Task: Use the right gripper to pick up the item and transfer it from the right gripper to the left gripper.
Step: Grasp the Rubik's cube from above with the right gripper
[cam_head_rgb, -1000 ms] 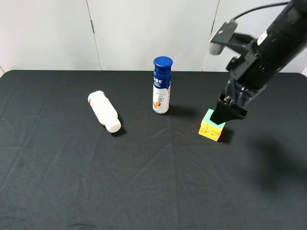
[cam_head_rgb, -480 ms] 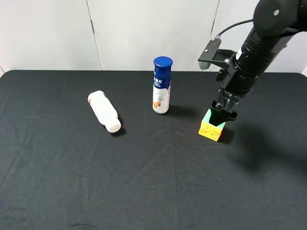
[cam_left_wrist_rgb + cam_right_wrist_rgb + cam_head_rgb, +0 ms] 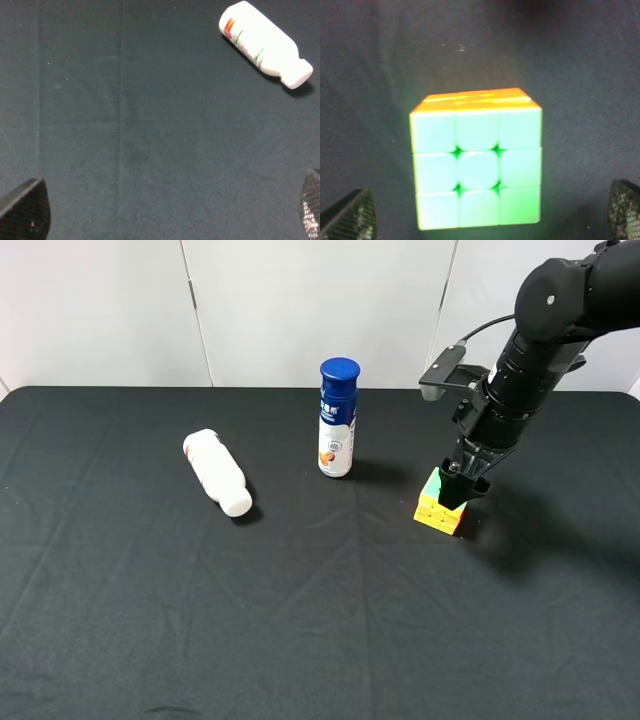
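**One open gripper poised over a puzzle cube on a black table**

Two bottles and a small puzzle cube [image 3: 441, 508] sat on a table covered in black cloth [image 3: 300, 620], seen from a high camera. The cube rested flat on the cloth on the right side of the table, near the blue-capped bottle [image 3: 338, 419], which stood upright around the middle. The cube's green face pointed up and a yellow side faced the camera. A white bottle [image 3: 217, 473] lay on its side, well apart to the left.

The right gripper [image 3: 463, 488], on a thick black arm, pointed straight down, with its tips at the cube's top. From the high camera it was not possible to tell whether the tips touched the cube. In the right wrist view, the cube's green face filled the middle of the picture, with an orange side along one edge. The two fingertips [image 3: 350, 215] stood spread wide, one on each side of the cube, with dark cloth showing between each tip and the cube. The gripper grasped nothing.

The left gripper [image 3: 167, 209] appeared only in its own wrist view. Its fingertips were spread wide over bare cloth and held nothing, with the white bottle lying well away from them.
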Controlling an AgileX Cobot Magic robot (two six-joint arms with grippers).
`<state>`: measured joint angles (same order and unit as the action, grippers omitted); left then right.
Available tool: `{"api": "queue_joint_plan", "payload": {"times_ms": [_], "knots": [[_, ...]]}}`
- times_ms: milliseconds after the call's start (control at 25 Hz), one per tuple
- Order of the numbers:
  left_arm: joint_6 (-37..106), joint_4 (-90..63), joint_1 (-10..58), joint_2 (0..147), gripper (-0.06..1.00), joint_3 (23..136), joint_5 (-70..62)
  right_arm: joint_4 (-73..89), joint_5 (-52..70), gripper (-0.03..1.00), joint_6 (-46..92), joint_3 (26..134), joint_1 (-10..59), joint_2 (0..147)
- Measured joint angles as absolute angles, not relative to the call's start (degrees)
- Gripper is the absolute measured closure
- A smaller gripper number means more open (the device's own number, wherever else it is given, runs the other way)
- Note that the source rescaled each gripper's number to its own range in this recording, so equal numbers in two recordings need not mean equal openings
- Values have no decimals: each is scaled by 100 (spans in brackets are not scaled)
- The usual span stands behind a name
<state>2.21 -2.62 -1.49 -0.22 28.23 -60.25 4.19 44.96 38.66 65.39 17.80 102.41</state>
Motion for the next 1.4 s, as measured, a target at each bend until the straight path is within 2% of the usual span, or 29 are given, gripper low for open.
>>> {"api": "queue_joint_plan", "payload": {"times_ms": [1400], "knots": [[221,-262,-149,-22,-6,2823,-6021,836,4001,-3,4264,6543,1721,11095]]}}
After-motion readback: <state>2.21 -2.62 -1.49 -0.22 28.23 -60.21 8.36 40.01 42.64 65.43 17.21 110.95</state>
